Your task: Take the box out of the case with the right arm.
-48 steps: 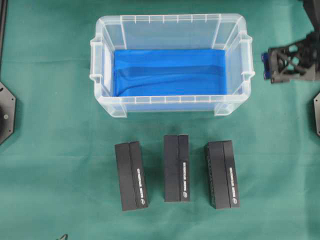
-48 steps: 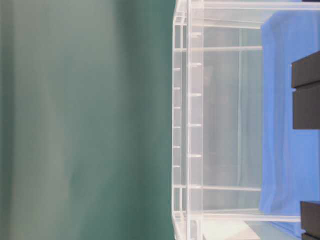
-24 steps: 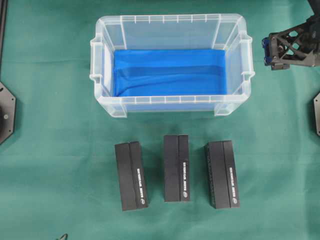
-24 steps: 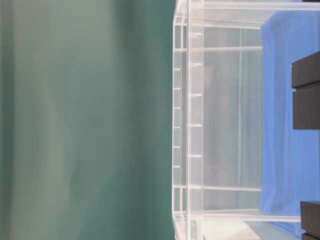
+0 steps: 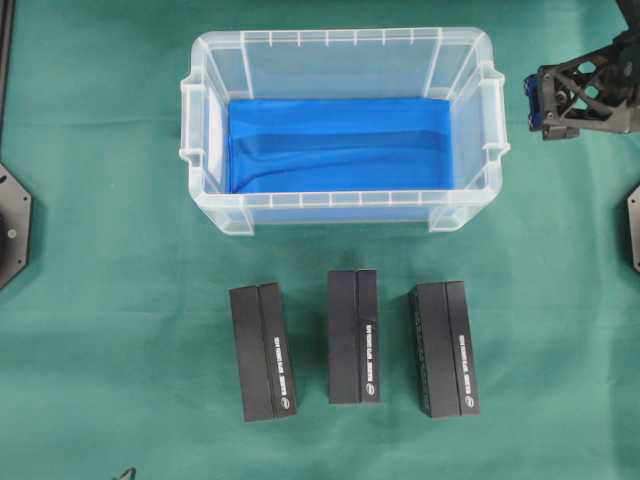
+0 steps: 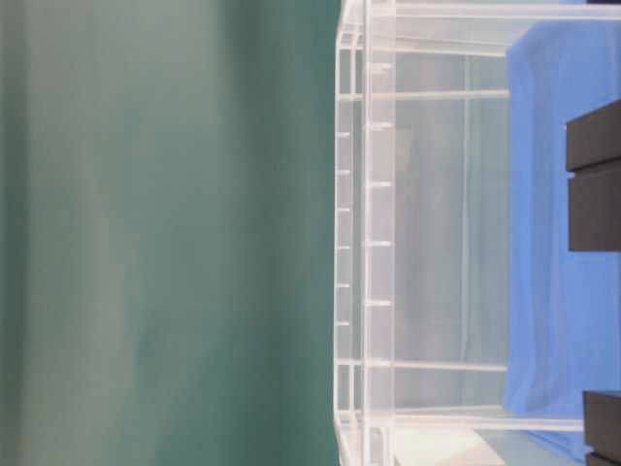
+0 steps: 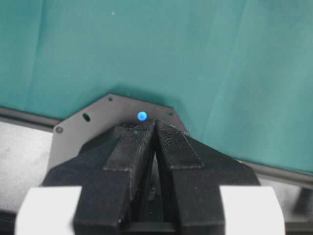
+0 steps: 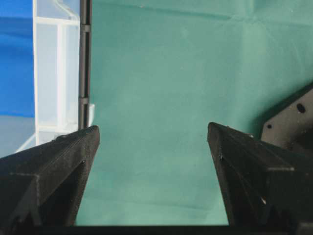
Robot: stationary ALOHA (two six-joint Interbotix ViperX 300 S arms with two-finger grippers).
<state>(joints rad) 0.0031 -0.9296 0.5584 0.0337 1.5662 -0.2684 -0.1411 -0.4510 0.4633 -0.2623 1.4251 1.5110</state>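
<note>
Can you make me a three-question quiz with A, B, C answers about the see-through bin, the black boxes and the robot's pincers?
1. Where are the black boxes?
A) inside the case
B) on the green cloth in front of the case
C) stacked up

2. How many black boxes?
A) two
B) three
C) five

3. The right pincer is:
A) wide open
B) shut
C) holding a box

Answers:
1 B, they sit in a row outside the case.
2 B, three show from overhead.
3 A, its tips stand far apart around nothing.
</note>
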